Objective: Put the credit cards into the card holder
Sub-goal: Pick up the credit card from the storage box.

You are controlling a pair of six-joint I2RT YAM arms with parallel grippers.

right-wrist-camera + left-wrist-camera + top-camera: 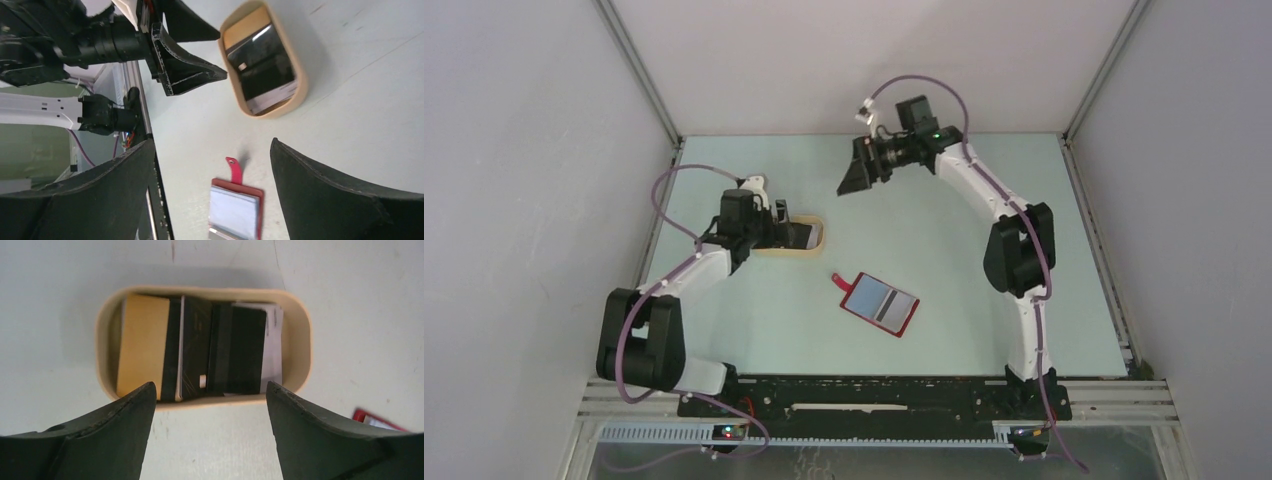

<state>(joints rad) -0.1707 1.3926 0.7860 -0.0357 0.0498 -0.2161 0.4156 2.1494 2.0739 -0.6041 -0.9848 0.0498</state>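
Your left gripper [210,386], fingers wide and empty, hangs over the dish [304,345] of cards [142,345]; the holder [880,304] lies open mid-frame, right gripper [212,141] spread, empty.

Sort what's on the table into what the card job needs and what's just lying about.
For the job:
- credit cards, overlapping inside the tan dish
- card holder, lying open, apart from the dish

Just lying about:
- tan dish, not named in the job; it only holds the cards for now
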